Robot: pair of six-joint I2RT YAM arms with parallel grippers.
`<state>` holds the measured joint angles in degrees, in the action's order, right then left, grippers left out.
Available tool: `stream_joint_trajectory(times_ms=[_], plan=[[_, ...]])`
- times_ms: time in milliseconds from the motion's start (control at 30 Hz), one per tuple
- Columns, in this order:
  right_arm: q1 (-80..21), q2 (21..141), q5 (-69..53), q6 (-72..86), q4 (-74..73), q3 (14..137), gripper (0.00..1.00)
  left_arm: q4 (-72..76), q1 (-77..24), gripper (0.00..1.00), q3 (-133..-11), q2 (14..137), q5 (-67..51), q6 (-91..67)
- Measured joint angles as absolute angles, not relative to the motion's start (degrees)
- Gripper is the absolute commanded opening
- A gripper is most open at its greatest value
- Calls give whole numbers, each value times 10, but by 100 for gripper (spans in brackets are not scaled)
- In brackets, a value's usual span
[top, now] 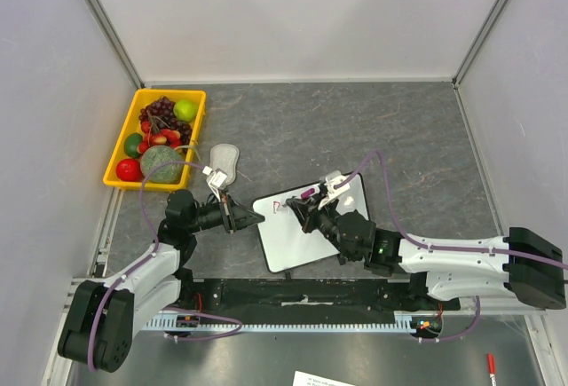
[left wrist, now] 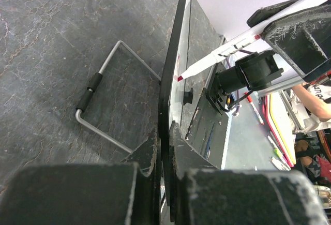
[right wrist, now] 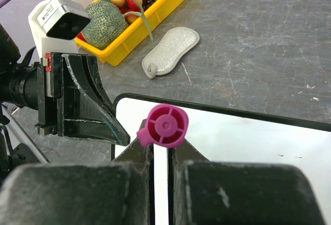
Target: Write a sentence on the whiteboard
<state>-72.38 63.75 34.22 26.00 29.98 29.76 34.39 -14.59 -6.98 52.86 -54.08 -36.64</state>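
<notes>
The whiteboard (top: 302, 235) stands tilted in the middle of the table, propped on its wire stand (left wrist: 103, 98). My left gripper (top: 256, 218) is shut on the board's left edge; the black frame (left wrist: 173, 75) runs between its fingers (left wrist: 150, 150). The right gripper (top: 306, 211) is shut on a white marker (left wrist: 227, 49) with a pink end cap (right wrist: 165, 125). The marker's pink tip (left wrist: 180, 78) rests against the board's face near the left edge. The sentence is out of view: the board surface (right wrist: 243, 142) that shows is white but for a small pink mark.
A yellow bin (top: 120, 160) of fruit stands at the back left, with a grey oval eraser pad (top: 224, 157) beside it. A red pen (top: 489, 364) and a sheet of paper (top: 333, 379) lie below the table's near edge. Walls close in three sides.
</notes>
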Motion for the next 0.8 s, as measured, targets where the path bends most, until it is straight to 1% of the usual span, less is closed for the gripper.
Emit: stream_joint_trajectory(times_ms=[400,700,800], plan=[[-723,644,314,277,308,295,0,345,-146,2,-70,529,-542,-366],[-718,550,332,270,286,275,0,347,-146,2,-70,529,-543,-366],[-714,544,339,263,286,275,0,347,-146,2,-70,529,-543,-366]])
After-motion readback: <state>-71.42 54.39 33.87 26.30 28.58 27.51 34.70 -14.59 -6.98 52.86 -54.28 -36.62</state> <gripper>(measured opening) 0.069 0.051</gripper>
